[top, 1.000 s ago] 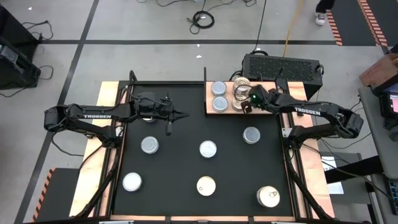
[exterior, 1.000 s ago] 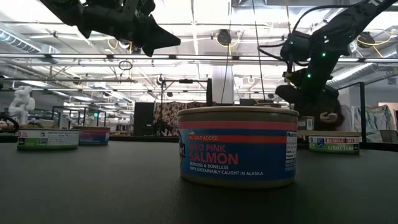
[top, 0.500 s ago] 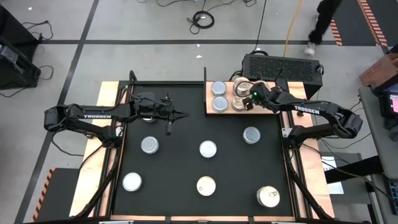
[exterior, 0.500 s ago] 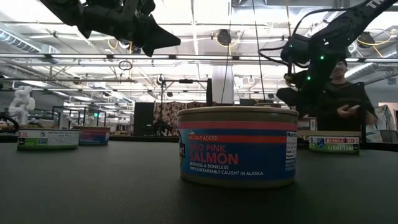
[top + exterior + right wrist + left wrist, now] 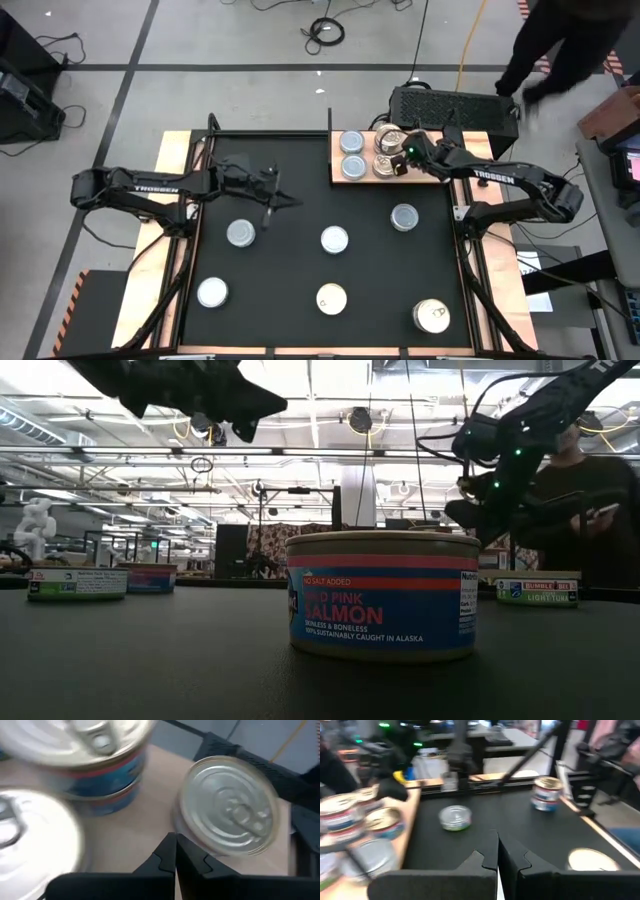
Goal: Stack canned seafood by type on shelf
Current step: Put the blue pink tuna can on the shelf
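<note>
Fingers pressed together, the right gripper [image 5: 397, 167] hovers over the shelf [image 5: 362, 175] (beside stacked cans [image 5: 385, 140]); left gripper [image 5: 290, 201], likewise closed, hangs above the mat [image 5: 300, 270].

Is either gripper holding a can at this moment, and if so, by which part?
Nothing is held. The left gripper is shut and empty above the mat. The right gripper is shut and empty over the shelf.

The right gripper [image 5: 175, 851] hangs with its dark fingers pressed together above the wooden shelf [image 5: 145, 827]. A silvery-topped tin [image 5: 228, 811] sits just beyond them, beside two stacked pull-tab tins [image 5: 97, 757] and another pull-tab tin [image 5: 35, 837].
</note>
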You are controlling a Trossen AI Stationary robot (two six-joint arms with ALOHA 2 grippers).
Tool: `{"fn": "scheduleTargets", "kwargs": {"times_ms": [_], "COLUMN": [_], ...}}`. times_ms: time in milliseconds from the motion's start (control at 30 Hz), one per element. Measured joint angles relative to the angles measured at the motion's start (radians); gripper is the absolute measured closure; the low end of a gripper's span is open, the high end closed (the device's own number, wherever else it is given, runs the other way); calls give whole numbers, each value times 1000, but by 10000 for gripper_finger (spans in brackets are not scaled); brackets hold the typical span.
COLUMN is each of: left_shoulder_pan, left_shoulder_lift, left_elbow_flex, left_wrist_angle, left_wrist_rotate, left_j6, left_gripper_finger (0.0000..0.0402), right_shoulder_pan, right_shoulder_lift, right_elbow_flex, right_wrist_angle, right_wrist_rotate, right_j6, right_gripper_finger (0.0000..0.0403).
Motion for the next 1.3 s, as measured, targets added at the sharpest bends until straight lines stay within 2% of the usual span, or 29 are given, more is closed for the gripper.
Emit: {"fn": "scheduleTargets", "kwargs": {"times_ms": [200,333,400,500,600,667,733,833,1033,1133,1300], "left_shoulder_pan": [-89,-144,-177,-213,-178,-130,-69,49,283,348,380], "left_shoulder_lift": [30,31,31,31,23,23,23,22,22,22,22], "left_elbow_flex": [0,-1,0,20,89,108,115,142,184,189,190], "left_wrist_angle": [-48,-141,-175,-295,-545,-642,-700,-789,-920,-933,-935], "left_wrist_rotate": [-17,-94,-172,-344,-518,-579,-574,-500,-429,-429,-430], "left_j6": [1,-8,-10,-71,-162,-182,-180,-132,-37,7,49], "left_gripper_finger": [394,371,357,334,312,303,299,297,297,297,297], "right_shoulder_pan": [84,177,232,310,379,419,457,518,637,678,723], "right_shoulder_lift": [-54,-111,-140,-174,-192,-194,-194,-194,-193,-193,-193], "right_elbow_flex": [0,0,0,0,0,0,0,0,0,0,0], "right_wrist_angle": [-87,-154,-167,-173,-163,-159,-158,-139,-61,-27,-23], "right_wrist_rotate": [-21,-65,-65,-65,-65,-65,-65,-64,-64,-64,-58], "right_j6": [37,83,108,143,181,204,230,261,274,286,316], "right_gripper_finger": [403,403,403,403,403,403,403,403,403,403,403]}}
